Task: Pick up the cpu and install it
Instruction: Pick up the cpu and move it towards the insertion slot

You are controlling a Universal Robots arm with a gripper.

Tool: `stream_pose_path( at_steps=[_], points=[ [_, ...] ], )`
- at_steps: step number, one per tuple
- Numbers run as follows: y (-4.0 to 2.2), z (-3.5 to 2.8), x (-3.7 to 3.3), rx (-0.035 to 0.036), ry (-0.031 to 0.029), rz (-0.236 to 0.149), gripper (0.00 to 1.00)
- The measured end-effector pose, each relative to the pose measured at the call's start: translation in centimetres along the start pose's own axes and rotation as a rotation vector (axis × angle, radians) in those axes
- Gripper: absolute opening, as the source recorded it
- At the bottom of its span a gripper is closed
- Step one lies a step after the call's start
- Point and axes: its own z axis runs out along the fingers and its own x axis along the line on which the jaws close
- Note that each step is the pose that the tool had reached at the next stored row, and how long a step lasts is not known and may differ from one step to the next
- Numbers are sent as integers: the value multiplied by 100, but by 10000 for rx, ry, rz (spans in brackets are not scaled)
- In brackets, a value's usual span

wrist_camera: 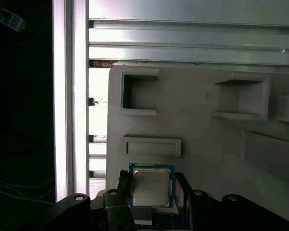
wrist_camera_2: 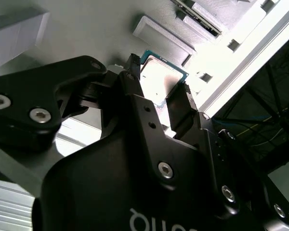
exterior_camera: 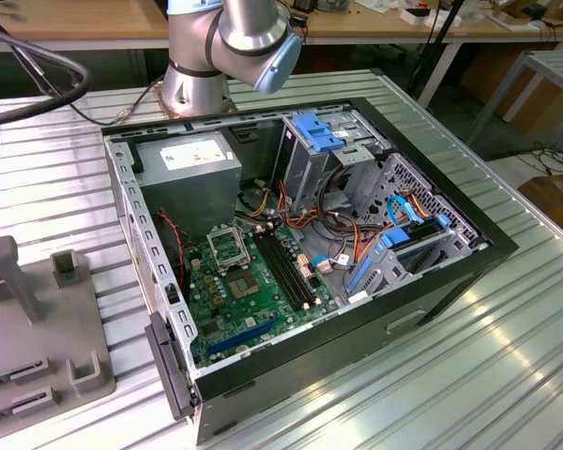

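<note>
Over grey tray point(wrist_camera: 207, 144), end effector point(wrist_camera: 152, 190) perhaps gripping cpu point(wrist_camera: 151, 186), block point(wrist_camera: 152, 146) nearby

This is a robotics lab or workshop. A robot arm point(exterior_camera: 227, 47) stands on a ribbed metal table point(exterior_camera: 507, 375) carrying an opened computer case point(exterior_camera: 357, 361). Wooden workbenches point(exterior_camera: 75, 19) stand behind, and thick cables point(exterior_camera: 79, 67) loop nearby.

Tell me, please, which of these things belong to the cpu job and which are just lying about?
For the job: cpu; gripper at it; grey holder tray; socket on the motherboard.

Just there: power supply; memory slots; blue drive brackets; cable bundle.
</note>
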Motion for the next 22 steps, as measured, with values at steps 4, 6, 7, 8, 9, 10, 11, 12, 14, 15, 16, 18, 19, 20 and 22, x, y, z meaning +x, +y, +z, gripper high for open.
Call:
stream_pose_path(
  at_steps=[4, 6, 7, 8, 9, 10, 11, 12, 14, 15, 16, 18, 19, 20, 22],
  points=[
    [-8, -206, 2, 0, 0, 0, 47],
    [-10, -250, 3, 0, 0, 0, 47],
    [-10, -252, 2, -1, -1, 0, 47],
    [-10, -253, 3, -1, -1, 0, 47],
    [-10, -255, 3, 0, 0, 0, 47],
    [-11, -258, 3, 1, 1, 0, 47],
    [-11, -264, 3, -1, 1, 0, 47],
    [-11, -265, 3, -2, -1, 0, 47],
    [-11, -270, 3, -1, 0, 0, 47],
    [-12, -276, 3, 0, 2, 0, 47],
    [-12, -283, 3, 0, 4, 0, 47],
    [-12, -300, 3, -2, 2, -1, 47],
    [-13, -323, 3, -1, 8, -1, 47],
    [-13, -332, 4, -2, 8, 0, 47],
    [-14, -353, 4, -2, 10, -1, 47]
  ],
)
